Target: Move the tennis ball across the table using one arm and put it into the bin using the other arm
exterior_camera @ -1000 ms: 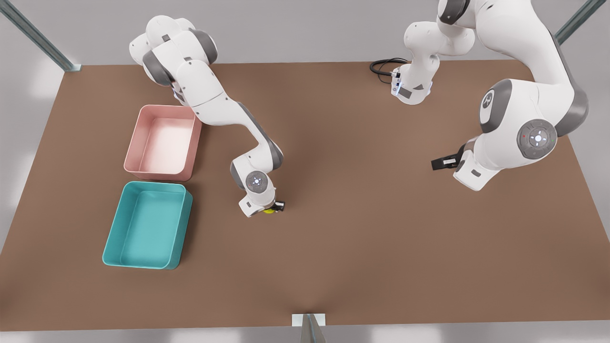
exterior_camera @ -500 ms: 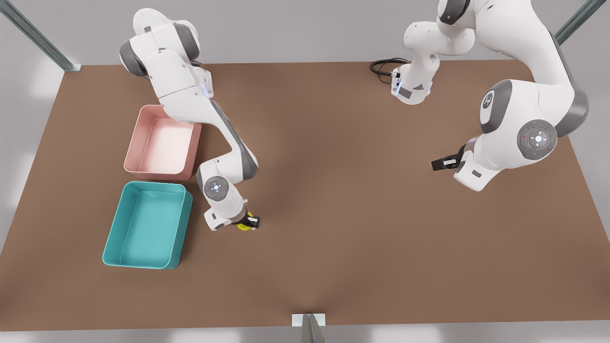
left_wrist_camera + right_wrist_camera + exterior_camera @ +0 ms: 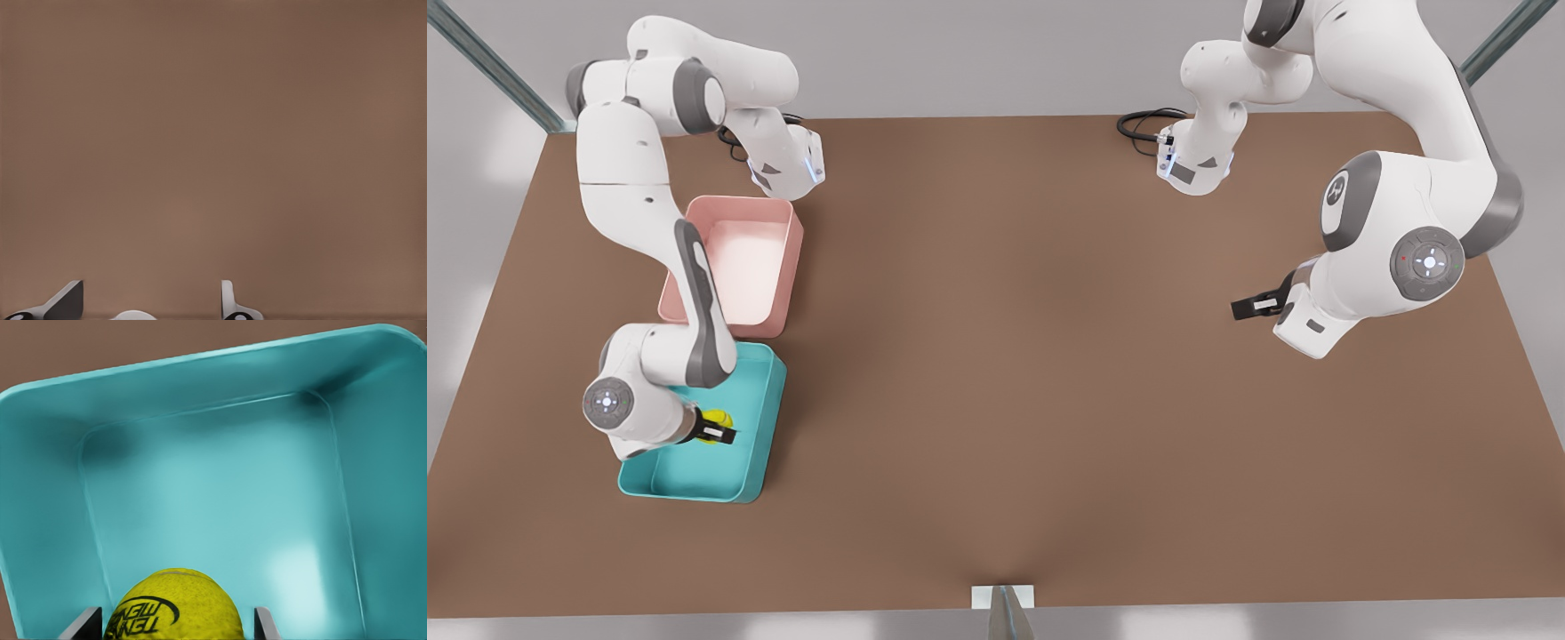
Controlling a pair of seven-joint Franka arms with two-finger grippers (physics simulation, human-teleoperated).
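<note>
The right gripper (image 3: 720, 434) hangs over the bin (image 3: 758, 462), fingers clamped on the ball (image 3: 717, 418); in its wrist view the ball (image 3: 172, 605) sits between both fingers (image 3: 267, 623) above the bin's floor (image 3: 220, 487) — not resting on it. The bin lies on the table (image 3: 1049, 356) at about 8 o'clock in the front view, a pink tray (image 3: 778, 267) just behind it. The left gripper (image 3: 1249, 307) waits near 3 o'clock; its fingers (image 3: 230, 300) are spread apart over bare table (image 3: 213, 133).
</note>
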